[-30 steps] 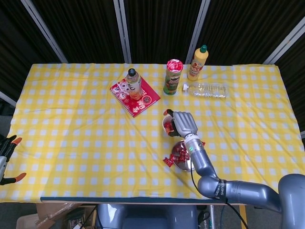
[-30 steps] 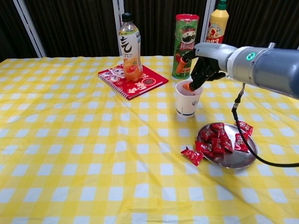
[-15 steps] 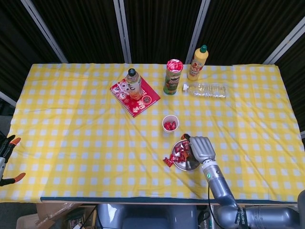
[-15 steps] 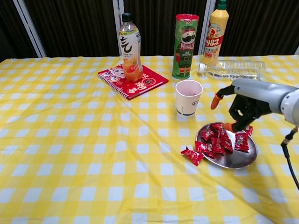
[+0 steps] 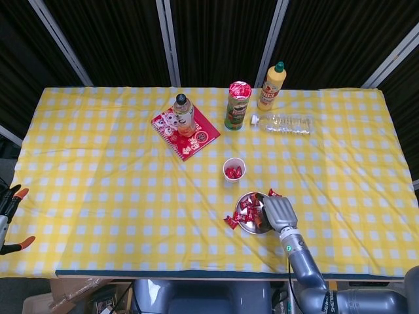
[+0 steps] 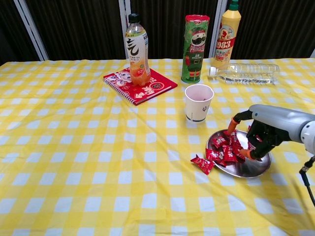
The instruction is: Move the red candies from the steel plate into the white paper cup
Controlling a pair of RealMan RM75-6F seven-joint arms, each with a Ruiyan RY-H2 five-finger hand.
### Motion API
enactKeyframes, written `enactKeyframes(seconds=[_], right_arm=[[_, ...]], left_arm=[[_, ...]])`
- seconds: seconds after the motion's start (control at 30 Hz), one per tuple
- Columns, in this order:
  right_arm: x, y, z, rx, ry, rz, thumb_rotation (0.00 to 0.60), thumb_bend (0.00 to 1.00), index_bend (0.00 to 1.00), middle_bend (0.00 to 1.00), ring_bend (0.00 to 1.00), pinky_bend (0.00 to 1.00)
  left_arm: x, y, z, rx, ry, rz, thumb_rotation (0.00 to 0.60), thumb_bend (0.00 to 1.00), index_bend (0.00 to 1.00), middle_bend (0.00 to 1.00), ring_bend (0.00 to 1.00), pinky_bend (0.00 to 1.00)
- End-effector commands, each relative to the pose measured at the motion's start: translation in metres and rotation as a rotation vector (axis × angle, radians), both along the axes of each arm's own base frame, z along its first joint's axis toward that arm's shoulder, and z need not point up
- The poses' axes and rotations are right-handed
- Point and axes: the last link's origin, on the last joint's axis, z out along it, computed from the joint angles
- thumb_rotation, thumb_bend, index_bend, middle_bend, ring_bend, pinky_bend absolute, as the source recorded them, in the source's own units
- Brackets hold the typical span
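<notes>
Right hand (image 6: 256, 140) has dropped from over the white paper cup (image 6: 198, 102) onto the round steel plate (image 6: 256, 168), lower right, fingers spread over the red wrapped candies (image 6: 226, 147); pinching one? cannot tell. Some candies already in cup; next pick starting. Left hand open at the far left edge.

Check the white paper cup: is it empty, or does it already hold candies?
Not empty. The head view looks down into the upright white paper cup and shows red candies lying at its bottom.
</notes>
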Motion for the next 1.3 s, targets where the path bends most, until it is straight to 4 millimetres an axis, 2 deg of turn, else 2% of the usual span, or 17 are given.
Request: enactKeyframes(seconds=[0.03, 0.3, 0.5, 0.7, 0.97, 1.3], right_arm=[[0.0, 0.001, -0.005, 0.013, -0.003, -0.001, 0.6, 0.42, 0.31, 0.82, 0.85, 0.97], [-0.004, -0.004, -0.02, 0.033, 0.0, -0.011, 0.6, 0.42, 0.36, 0.82, 0.85, 0.97], [-0.009, -0.007, -0.028, 0.038, 0.0, -0.027, 0.6, 0.43, 0.54, 0.82, 0.85, 0.97], [-0.012, -0.01, -0.031, 0.035, -0.005, -0.036, 0.6, 0.53, 0.61, 0.82, 0.85, 0.97], [0.0, -0.017, -0.015, -0.014, -0.039, 0.007, 0.6, 0.56, 0.62, 0.82, 0.85, 0.97], [0.029, -0.033, 0.027, -0.102, -0.089, 0.051, 0.6, 0.56, 0.62, 0.82, 0.85, 0.97]], left_arm=[[0.0, 0.0, 0.0, -0.001, 0.0, 0.003, 0.6, 0.01, 0.0, 0.0, 0.0, 0.0], [-0.001, 0.001, 0.0, -0.006, -0.001, 0.01, 0.6, 0.01, 0.0, 0.0, 0.0, 0.0], [-0.002, 0.002, 0.0, -0.01, -0.004, 0.015, 0.6, 0.01, 0.0, 0.0, 0.0, 0.0], [-0.001, 0.002, 0.0, -0.013, -0.007, 0.018, 0.6, 0.01, 0.0, 0.0, 0.0, 0.0], [0.0, 0.002, -0.001, -0.015, -0.011, 0.02, 0.6, 0.01, 0.0, 0.0, 0.0, 0.0], [-0.001, 0.001, 0.0, -0.019, -0.015, 0.02, 0.6, 0.01, 0.0, 0.0, 0.0, 0.0]])
